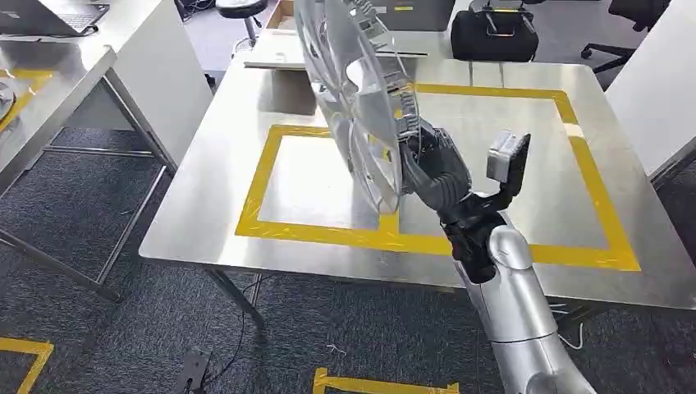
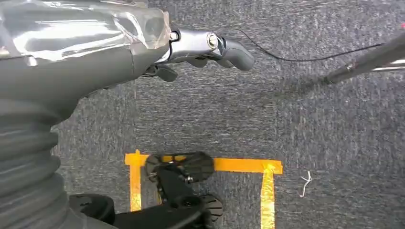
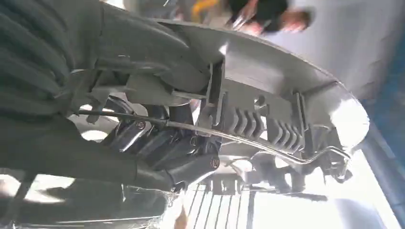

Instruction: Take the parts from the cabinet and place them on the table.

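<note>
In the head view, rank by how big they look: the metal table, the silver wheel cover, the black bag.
1. metal table
2. silver wheel cover, though nearness to the camera enlarges it
3. black bag

Right hand (image 3: 157,143): dark fingers (image 3: 162,145) curled around the rim of a silver wheel cover (image 3: 286,90) | wire ring (image 3: 248,140) crossing its ribbed inner face | bright surface (image 3: 286,210) behind, blurred.
</note>
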Robot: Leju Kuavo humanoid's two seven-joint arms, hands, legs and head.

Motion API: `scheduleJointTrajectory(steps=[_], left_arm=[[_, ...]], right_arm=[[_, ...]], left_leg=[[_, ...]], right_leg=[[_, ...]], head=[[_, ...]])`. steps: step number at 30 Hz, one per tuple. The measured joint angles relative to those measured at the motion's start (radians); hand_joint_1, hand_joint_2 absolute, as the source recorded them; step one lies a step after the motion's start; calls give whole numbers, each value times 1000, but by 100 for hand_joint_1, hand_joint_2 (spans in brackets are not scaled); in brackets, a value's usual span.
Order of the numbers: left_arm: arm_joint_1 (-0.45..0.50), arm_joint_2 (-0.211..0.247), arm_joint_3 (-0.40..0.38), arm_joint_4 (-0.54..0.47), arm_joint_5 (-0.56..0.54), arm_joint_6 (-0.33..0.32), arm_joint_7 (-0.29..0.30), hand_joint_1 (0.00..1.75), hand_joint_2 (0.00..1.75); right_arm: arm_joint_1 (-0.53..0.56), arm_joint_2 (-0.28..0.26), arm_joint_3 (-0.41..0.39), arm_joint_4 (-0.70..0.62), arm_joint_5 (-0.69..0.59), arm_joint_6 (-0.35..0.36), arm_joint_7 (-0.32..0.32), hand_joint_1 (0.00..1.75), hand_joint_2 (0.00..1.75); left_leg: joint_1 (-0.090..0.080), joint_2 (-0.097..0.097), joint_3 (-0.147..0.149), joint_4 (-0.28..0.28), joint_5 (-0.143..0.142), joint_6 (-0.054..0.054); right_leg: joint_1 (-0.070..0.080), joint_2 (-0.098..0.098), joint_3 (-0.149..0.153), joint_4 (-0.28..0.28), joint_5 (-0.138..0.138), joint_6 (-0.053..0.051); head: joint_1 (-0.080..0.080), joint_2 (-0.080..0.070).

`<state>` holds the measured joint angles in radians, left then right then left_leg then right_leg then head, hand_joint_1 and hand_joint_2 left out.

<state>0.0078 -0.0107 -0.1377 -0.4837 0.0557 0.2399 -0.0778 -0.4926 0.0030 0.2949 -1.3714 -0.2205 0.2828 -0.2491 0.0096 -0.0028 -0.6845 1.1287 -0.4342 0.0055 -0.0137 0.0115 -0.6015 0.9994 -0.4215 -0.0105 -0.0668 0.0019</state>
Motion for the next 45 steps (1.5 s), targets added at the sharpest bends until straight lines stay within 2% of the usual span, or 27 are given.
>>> scheduleJointTrajectory(steps=[1, 2, 4, 5, 6, 7, 8, 9, 13, 16, 19, 24, 29, 32, 38, 45], left_arm=[[-6, 0, 0, 2, -5, 0, 0, 0, 175], [-13, 0, 0, 4, -8, 1, 0, 0, 175], [-22, -6, -1, 8, -18, 2, 6, 0, 175], [-26, -8, -2, 10, -24, 3, 9, 0, 175], [-30, -11, -3, 11, -29, 3, 14, 0, 175], [-33, -15, -4, 14, -31, 3, 20, 0, 175], [-40, -17, -5, 16, -35, 3, 21, 0, 175], [-47, -22, -5, 18, -37, 3, 27, 0, 175], [-59, -35, -10, 27, -39, 3, 44, 0, 175], [-62, -39, -15, 32, -47, 2, 51, 0, 175], [-65, -40, -23, 35, -48, 2, 56, 0, 175], [-75, -41, -24, 40, -48, -1, 59, 0, 175], [-86, -41, -38, 50, -48, -10, 66, 0, 175], [-98, -41, -52, 54, -47, -19, 76, 0, 175], [-114, -42, -77, 61, -36, -21, 86, 0, 175], [-118, -42, -102, 66, -33, -35, 89, 0, 175]], right_arm=[[-22, -3, 13, 0, 98, -63, 3, 175, 175], [-45, -8, 30, 2, 209, -131, 13, 175, 175], [-98, -19, 71, 13, 421, -250, 61, 175, 175], [-124, -25, 93, 25, 512, -292, 94, 175, 175], [-152, -30, 109, 39, 576, -318, 121, 175, 175], [-172, -38, 125, 54, 626, -335, 144, 175, 175], [-198, -41, 139, 71, 663, -344, 164, 175, 175], [-223, -46, 159, 96, 726, -361, 195, 175, 175], [-309, -55, 229, 219, 962, -410, 399, 175, 175], [-347, -59, 247, 296, 1029, -436, 458, 175, 175], [-371, -64, 258, 339, 1040, -439, 464, 175, 175], [-391, -66, 277, 385, 1073, -429, 485, 175, 175], [-427, -68, 322, 469, 1218, -321, 594, 175, 175], [-439, -63, 342, 546, 1258, -278, 647, 175, 175], [-463, -50, 359, 691, 1304, -228, 698, 175, 175], [-465, -51, 362, 801, 1297, -195, 722, 175, 175]], left_leg=[[-5, 0, 41, -90, 39, 13], [-10, 1, 54, -111, 22, 20], [-16, 1, 50, -119, 23, 24], [-17, 1, 50, -119, 22, 26], [-17, 1, 62, -131, 28, 31], [-13, 3, 67, -144, 37, 25], [-13, 1, 68, -146, 41, 12], [-19, -1, 64, -146, 45, 17], [-21, -6, 59, -143, 46, 21], [-23, -10, 57, -142, 47, 25], [-25, -8, 56, -142, 47, 27], [-25, -8, 56, -142, 48, 28], [-23, -8, 56, -142, 48, 28], [-22, -8, 56, -142, 48, 28], [-22, -6, 56, -142, 48, 28], [-22, -6, 56, -142, 48, 28]], right_leg=[[0, 1, 1, -1, 0, 0], [6, 1, -3, -1, 0, 2], [4, 1, -10, -1, 1, 10], [2, 1, -8, -5, 2, 17], [5, 1, -5, -11, 4, 24], [3, 0, -7, -2, 4, 23], [3, 0, -1, -21, 14, 21], [2, -1, -2, -21, 14, 15], [-1, -7, -3, -26, 16, 17], [-3, -11, -3, -27, 18, 20], [-4, -11, -4, -28, 20, 24], [-4, -11, -4, -28, 21, 24], [-1, -11, -5, -27, 21, 24], [-1, -11, -5, -27, 21, 24], [-1, -11, -6, -26, 21, 24], [-1, -10, -6, -26, 21, 24]], head=[[0, 0], [2, 0], [0, 0], [1, 0], [1, 0], [1, 0], [8, 0], [8, 0], [8, 0], [8, 0], [8, 0], [8, 0], [8, 0], [8, 0], [8, 0], [8, 0]])
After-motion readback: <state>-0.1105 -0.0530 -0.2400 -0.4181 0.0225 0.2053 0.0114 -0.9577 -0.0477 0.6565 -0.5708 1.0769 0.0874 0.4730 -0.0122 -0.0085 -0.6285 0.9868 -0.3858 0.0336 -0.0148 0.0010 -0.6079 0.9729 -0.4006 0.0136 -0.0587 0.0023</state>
